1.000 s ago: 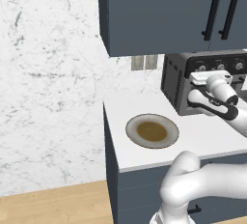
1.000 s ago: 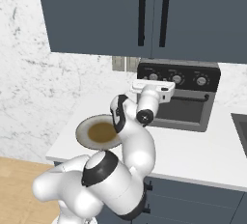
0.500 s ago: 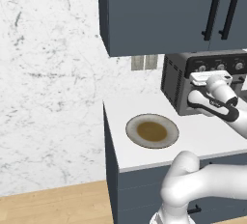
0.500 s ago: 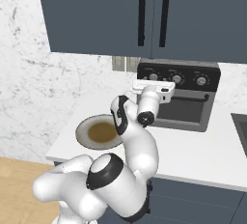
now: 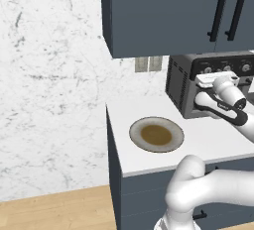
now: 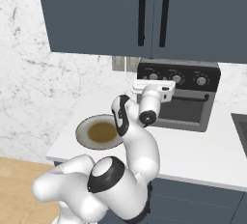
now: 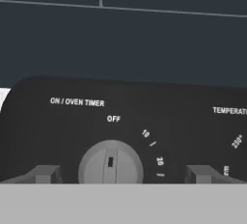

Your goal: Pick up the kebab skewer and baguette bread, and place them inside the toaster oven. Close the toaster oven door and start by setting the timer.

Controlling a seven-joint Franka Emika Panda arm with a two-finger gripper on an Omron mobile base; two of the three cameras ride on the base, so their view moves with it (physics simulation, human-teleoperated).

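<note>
One toaster oven [image 6: 179,100] at the counter's [image 6: 202,150] back edge, three knobs, one timer knob [image 7: 110,162] between the fingertips [image 7: 44,174], gripper [image 7: 120,174] wide open, empty, one plate [image 5: 157,134].

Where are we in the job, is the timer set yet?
Not yet, but the plate is bare and the oven door is shut; the food itself isn't visible. In hand: the open gripper straddles the timer knob, whose mark points to OFF. Left: close on the knob and turn it toward the minute marks.
</note>
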